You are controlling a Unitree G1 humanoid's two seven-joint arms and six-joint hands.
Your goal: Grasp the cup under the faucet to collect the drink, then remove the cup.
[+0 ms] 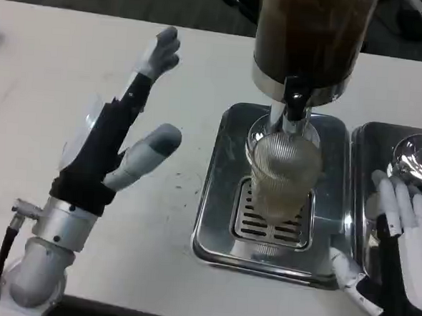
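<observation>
Nearest the camera, to the right of the drip tray [216, 194], the right hand [399, 241] was held spread and empty. Left of the tray, the left hand [122, 142] was raised, fingers apart, nothing gripped. On the tray's grate the cup [282, 173] stood under the faucet [294, 106], apparently part-filled. Collection was judged under way; a grasp round the cup would be called for next.

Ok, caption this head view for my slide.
Cup on drip tray under the faucet, both hands open beside it.
</observation>
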